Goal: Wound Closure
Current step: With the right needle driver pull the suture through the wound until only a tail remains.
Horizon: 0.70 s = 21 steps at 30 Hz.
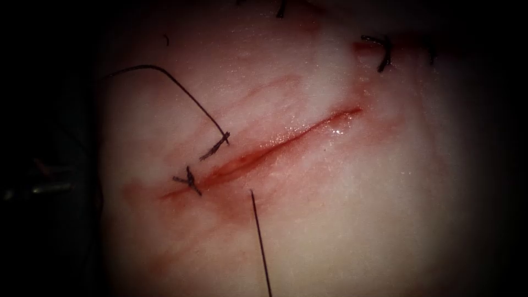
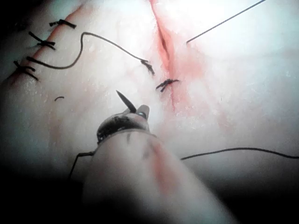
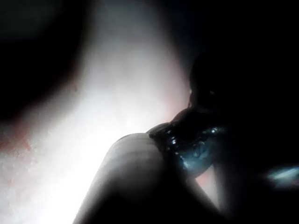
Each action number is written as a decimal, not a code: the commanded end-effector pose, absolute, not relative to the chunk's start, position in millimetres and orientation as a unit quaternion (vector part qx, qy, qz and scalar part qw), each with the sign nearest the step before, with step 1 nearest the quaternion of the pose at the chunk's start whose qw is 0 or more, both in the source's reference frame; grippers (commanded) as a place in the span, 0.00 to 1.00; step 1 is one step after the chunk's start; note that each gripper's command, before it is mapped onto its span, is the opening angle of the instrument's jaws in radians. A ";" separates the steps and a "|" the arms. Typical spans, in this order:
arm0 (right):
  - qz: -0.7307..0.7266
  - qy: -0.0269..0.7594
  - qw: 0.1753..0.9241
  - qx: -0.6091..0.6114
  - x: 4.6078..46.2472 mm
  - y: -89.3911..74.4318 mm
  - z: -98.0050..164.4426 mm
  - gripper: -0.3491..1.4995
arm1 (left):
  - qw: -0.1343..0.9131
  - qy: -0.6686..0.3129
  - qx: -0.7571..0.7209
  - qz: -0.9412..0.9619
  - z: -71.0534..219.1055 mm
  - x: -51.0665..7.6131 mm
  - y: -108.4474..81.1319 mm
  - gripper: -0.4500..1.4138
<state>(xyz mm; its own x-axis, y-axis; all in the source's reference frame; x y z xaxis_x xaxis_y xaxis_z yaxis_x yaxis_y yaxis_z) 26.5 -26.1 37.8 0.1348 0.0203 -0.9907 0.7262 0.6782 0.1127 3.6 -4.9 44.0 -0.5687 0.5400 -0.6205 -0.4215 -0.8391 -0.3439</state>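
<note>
No writing to read anywhere. The left tool (image 2: 135, 112) holds the needle (image 2: 125, 100), jaws clamped back from its tip, above the tissue (image 1: 352, 209), left of the cut (image 1: 275, 146). Thread (image 1: 165, 74) trails from a stitch (image 1: 190, 180). Right tool (image 3: 196, 144): jaws can't tell.

— What sort of place are we looking at?
— A surgical practice lab. A slab of pale tissue (image 1: 341, 209) is lying lit in a dark surround, with a red cut (image 1: 275, 146) running across it.
— Anything else pointing that way?
— Dark thread (image 1: 165, 77) is trailing over it, knotted stitches (image 1: 190, 180) are sitting on the cut, and a thin robot end effector (image 2: 133, 112) is hovering close by.
</note>
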 end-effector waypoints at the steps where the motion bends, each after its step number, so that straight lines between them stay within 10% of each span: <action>1: -0.233 0.615 0.702 0.273 28.1 -24.6 38.3 0.43 | 0.272 -0.078 -0.377 0.882 44.4 3.1 -4.5 0.05; 3: -0.174 0.621 0.734 0.212 28.7 -22.8 38.7 0.89 | 0.272 -0.078 -0.377 0.882 44.4 3.0 -4.5 0.05; 21: -0.093 0.630 0.763 0.115 26.0 -7.6 43.2 0.99 | 0.272 -0.077 -0.377 0.882 44.4 2.9 -4.5 0.05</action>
